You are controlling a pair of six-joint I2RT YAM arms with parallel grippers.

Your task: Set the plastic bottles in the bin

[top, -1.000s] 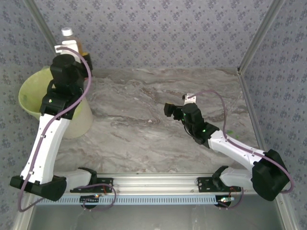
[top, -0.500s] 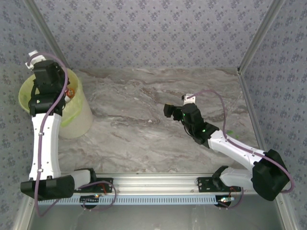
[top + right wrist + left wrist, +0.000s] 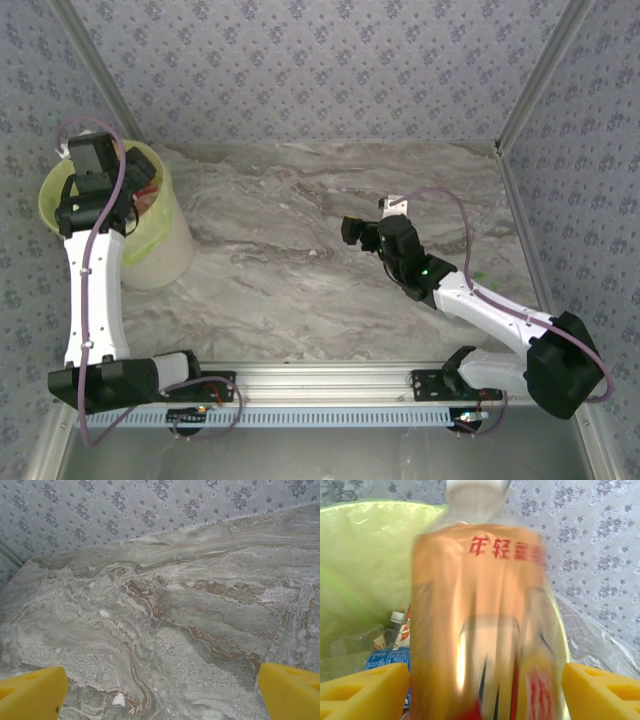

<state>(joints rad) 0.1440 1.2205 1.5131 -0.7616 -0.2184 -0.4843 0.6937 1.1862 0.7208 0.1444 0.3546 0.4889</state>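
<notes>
**Fig. Drop phase over the bin, L arm.**

Table (image 3: 300, 270): marble top w/ patterned walls (image 3: 330, 70) on the far side and both flanks. Bin (image 3: 165, 255): stands in the far-left corner, close to the left wall, lime liner (image 3: 365, 555) folded over the rim. L arm (image 3: 95, 290): reaches over the bin mouth, wrist pointing down into it. Bottle (image 3: 480, 605): orange label, white cap, blurred, above the bin's inside and btwn the yellow pads (image 3: 365, 690) of the L gripper (image 3: 482, 690). The pads sit at the bottle's sides; cannot tell whether they clamp it or have let go. R gripper (image 3: 160, 692): spread wide, nothing in it, low over bare marble mid-table, well apart from the bin. Other bottles (image 3: 390, 650): lying in the bin bottom, blue label and a white cap visible.

Risks (judged): if the bottle leaves tilted, it may strike the rim and bounce out onto the table. A pad could catch the loose liner on withdrawal and drag it. The L arm's forearm is near the bin wall, so a sideways pull-out may nudge the bin.

Room: tight at the corner, w/ walls close. Straight up, then toward mid-table, looks the freest exit.
</notes>
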